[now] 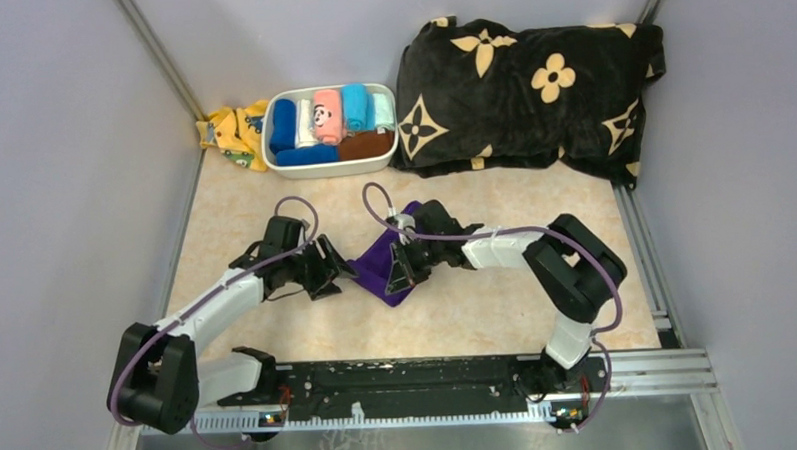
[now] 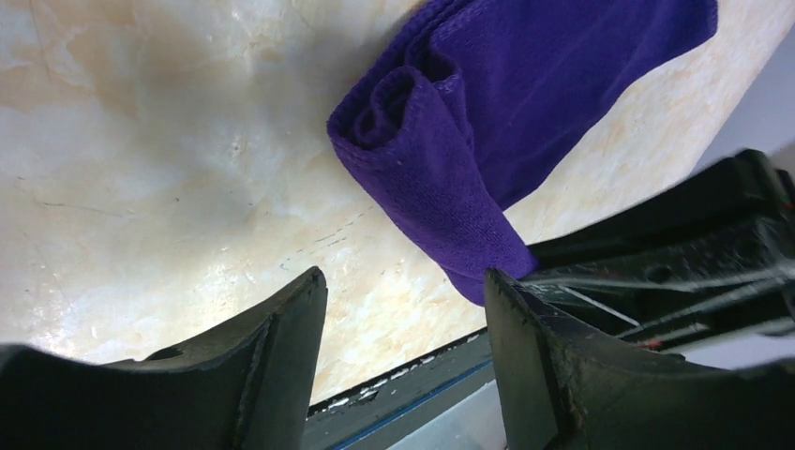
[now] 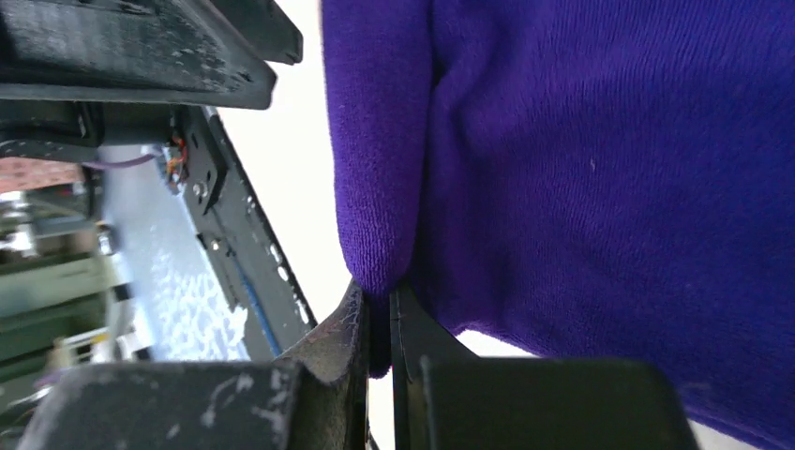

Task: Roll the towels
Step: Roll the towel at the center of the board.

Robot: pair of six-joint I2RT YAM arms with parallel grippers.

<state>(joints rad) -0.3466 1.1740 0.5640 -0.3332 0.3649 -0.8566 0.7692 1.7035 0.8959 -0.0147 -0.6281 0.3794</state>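
Observation:
The deep purple towel lies on the tabletop between the two grippers, its near end curled into a loose roll. My right gripper is shut on a fold at the towel's edge, and purple cloth fills most of the right wrist view. My left gripper stands open just left of the towel, with nothing between its fingers. The salmon pink towel with the panda face sits rolled in the white basin at the back.
The white basin holds several rolled cloths. A yellow patterned cloth lies to its left in the corner. A big black blanket with tan flowers fills the back right. Grey walls close both sides; the black base rail runs along the near edge.

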